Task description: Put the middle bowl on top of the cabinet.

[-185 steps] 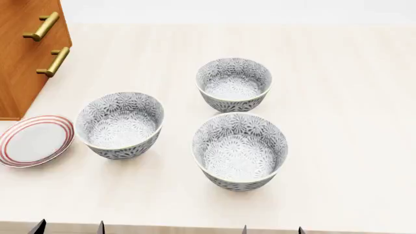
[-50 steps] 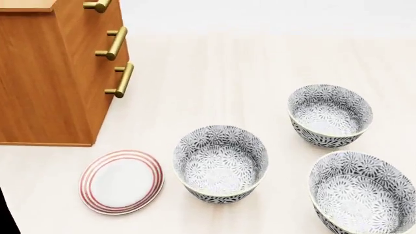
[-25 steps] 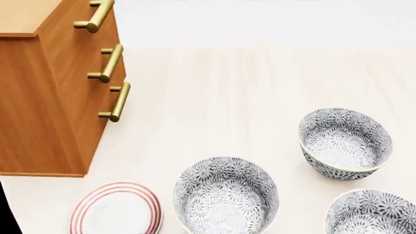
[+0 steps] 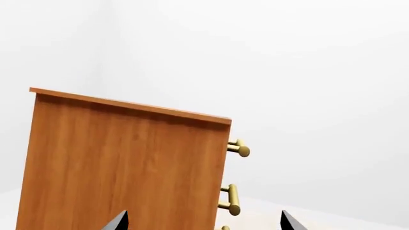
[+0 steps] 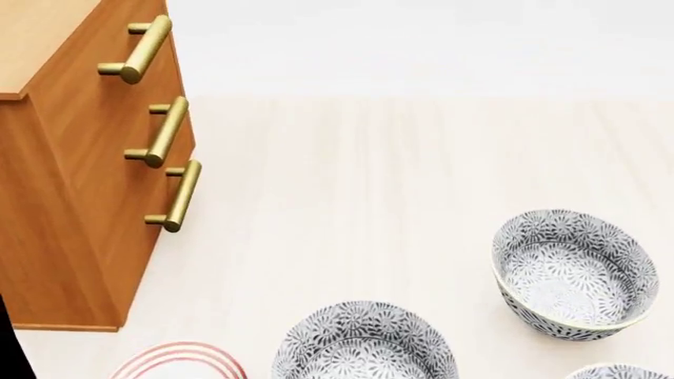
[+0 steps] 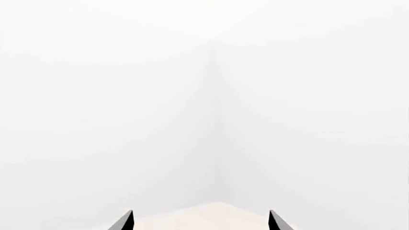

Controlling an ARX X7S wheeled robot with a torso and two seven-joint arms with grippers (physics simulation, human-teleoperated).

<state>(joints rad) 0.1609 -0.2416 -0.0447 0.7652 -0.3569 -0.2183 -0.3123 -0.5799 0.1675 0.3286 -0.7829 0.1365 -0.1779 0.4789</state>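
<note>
Wrist view, left: left gripper (image 4: 203, 224) jaws apart, empty, facing cabinet (image 4: 121, 163) side, no bowl seen | head view: middle bowl (image 5: 364, 347), taken as bottom-centre one, on table (image 5: 368, 197) right of cabinet, likely nearer left arm | right wrist view: right gripper (image 6: 199, 223) spread, empty.

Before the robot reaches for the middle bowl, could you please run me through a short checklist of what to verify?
1. Left gripper open and empty: ok; its tips are spread with nothing between them.
2. Right gripper open and empty: ok; spread tips, only bare wall and table ahead.
3. Middle bowl fully in the head view: not ok; the frame's lower edge cuts it off.
4. Cabinet top free for the bowl: cannot tell; only a corner shows in the head view and just its edge in the left wrist view.
5. Neighbours clear of the bowl: ok; the plate and far bowl sit apart from it.
</note>
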